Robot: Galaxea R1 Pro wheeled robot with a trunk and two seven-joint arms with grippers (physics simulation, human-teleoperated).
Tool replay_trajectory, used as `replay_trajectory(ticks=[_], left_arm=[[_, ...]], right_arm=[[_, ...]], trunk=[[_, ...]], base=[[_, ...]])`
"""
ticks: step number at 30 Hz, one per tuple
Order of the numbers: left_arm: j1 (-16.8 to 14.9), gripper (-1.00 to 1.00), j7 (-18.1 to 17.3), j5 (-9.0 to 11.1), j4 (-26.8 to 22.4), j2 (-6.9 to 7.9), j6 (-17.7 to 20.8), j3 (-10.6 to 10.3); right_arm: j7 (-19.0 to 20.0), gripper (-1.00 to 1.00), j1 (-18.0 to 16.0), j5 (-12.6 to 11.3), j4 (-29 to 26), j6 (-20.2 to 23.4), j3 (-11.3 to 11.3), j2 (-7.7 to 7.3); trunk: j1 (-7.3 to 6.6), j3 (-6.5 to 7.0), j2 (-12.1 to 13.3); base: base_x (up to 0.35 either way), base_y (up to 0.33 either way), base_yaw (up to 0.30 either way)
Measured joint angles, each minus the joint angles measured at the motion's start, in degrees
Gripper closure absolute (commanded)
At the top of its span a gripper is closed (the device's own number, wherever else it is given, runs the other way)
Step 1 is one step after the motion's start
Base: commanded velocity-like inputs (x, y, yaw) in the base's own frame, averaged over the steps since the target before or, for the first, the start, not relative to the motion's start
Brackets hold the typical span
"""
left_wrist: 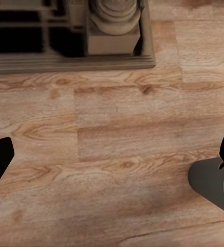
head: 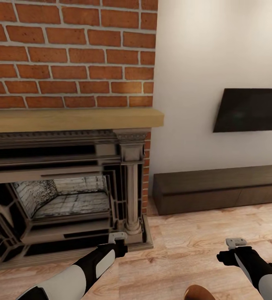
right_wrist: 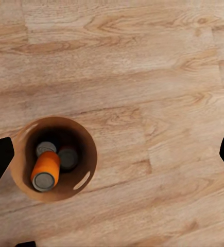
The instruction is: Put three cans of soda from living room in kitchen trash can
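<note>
Now your bin (right_wrist: 54,159) stands on the wood floor (right_wrist: 142,77) under the right gripper (right_wrist: 112,154), three cans (right_wrist: 45,172) inside. It looks light and stiff; take the rim. Both your grippers, the left (left_wrist: 112,159) too, are spread wide, grasping nothing. One fireplace (head: 65,187) ahead.

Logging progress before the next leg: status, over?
Left hand and right hand open, empty. Trash can on the wood floor, three soda cans inside. Fireplace ahead left.
</note>
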Motion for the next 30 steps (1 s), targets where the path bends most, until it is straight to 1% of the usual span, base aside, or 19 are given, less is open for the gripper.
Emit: replay_trajectory(ticks=[8,17,30], left_arm=[[0.0,-1.0,0.0,0.0,0.0,0.0,0.0,0.0],[0.0,-1.0,0.0,0.0,0.0,0.0,0.0,0.0],[0.0,-1.0,0.0,-0.1,0.0,0.0,-0.3,-0.1]], right_arm=[[0.0,-1.0,0.0,0.1,0.0,-0.2,0.0,0.33],[0.0,-1.0,0.0,0.1,2.4,-5.3,0.1,0.79],[0.0,-1.0,0.0,0.2,3.1,-6.2,0.3,0.85]], trunk=[[-1.76,1.44,3.2],[-3.73,3.05,6.8],[-6.59,5.39,12.0]], base=[[0.0,0.0,0.0],[0.0,0.0,0.0],[0.0,0.0,0.0]])
